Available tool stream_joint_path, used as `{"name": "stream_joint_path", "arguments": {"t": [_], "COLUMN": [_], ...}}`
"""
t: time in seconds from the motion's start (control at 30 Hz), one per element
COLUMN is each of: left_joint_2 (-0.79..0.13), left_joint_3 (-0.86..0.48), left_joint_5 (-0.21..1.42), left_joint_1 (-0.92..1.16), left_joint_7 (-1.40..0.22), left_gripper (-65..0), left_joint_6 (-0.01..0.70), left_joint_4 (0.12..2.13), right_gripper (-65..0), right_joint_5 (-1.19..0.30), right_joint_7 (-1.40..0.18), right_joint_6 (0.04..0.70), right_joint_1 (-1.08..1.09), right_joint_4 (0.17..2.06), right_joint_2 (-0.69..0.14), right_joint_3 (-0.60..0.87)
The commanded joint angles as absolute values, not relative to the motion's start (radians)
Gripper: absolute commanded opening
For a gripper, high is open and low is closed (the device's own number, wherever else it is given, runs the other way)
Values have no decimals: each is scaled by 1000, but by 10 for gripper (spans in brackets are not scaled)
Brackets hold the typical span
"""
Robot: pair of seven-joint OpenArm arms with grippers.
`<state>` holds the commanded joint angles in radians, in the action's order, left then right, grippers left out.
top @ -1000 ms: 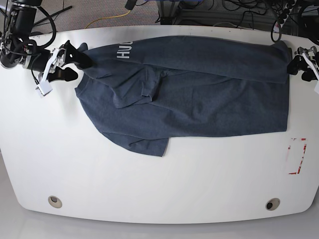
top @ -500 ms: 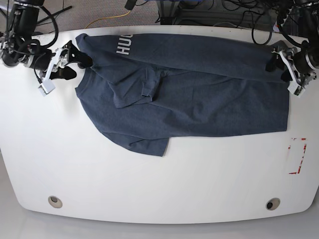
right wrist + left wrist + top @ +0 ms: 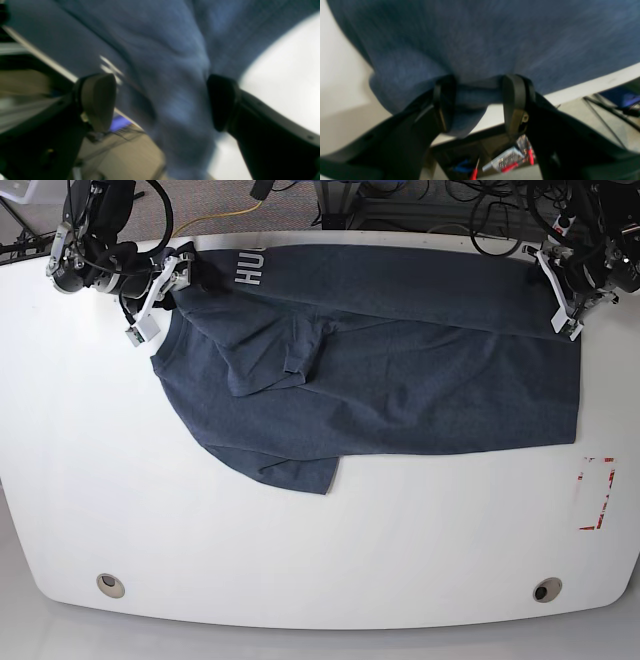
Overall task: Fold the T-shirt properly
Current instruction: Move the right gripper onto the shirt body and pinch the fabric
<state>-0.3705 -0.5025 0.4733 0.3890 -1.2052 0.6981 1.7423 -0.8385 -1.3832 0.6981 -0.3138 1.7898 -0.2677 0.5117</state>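
Two hands at the T-shirt's far edge on the white table: left hand clamped on bunched cloth; right hand spread wide, fabric between its fingers, grip unclear.

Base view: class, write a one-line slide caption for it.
Two grippers, right and left, at the far corners of a navy T-shirt spread on the white table.

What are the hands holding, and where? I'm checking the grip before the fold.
Left hand pinches the T-shirt by a bunched far edge. Right hand straddles cloth with its jaws apart; a hold cannot be told.
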Motion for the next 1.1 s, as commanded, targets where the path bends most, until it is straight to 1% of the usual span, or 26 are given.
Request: {"name": "stream_joint_path", "arguments": {"t": [0.1,0.23,0.37,0.57,0.63,0.7,0.87,0.93,1.0,1.1], "left_joint_2": [-398,-420,-466,-486,-486,-486,-481,-479,-478,-476], "left_joint_3": [-499,-495,-484,-486,-486,-487,-490,-490,-486,-484], "left_joint_5": [430,383,386,438,458,483,521,518,518,518], "left_joint_1": [386,369,357,361,364,364,366,363,363,360], "left_joint_7": [-1205,-1205,-1205,-1208,-1210,-1210,-1211,-1211,-1211,-1211], "left_gripper": [-378,-378,-379,-379,-379,-378,-378,-378,-378,-378], "left_joint_6": [698,698,698,698,698,698,698,698,698,698], "left_joint_4": [1718,1719,1730,1844,1873,1886,1890,1885,1883,1883], "right_gripper": [-113,-113,-113,-113,-113,-113,-113,-113,-113,-113], "right_joint_5": [-716,-642,-639,-641,-665,-725,-975,-1038,-1046,-1020], "right_joint_7": [-1380,-1379,-1379,-1388,-1396,-1396,-1396,-1396,-1396,-1386], "right_joint_6": [698,698,698,698,698,698,698,698,698,698], "right_joint_1": [-303,-272,-226,-205,-200,-203,-220,-216,-194,-142], "right_joint_4": [1791,1788,1788,1796,1796,1796,1793,1791,1790,1771], "right_joint_2": [-286,-343,-444,-456,-456,-456,-455,-455,-446,-398], "right_joint_3": [510,507,426,409,409,409,409,410,410,403]}}
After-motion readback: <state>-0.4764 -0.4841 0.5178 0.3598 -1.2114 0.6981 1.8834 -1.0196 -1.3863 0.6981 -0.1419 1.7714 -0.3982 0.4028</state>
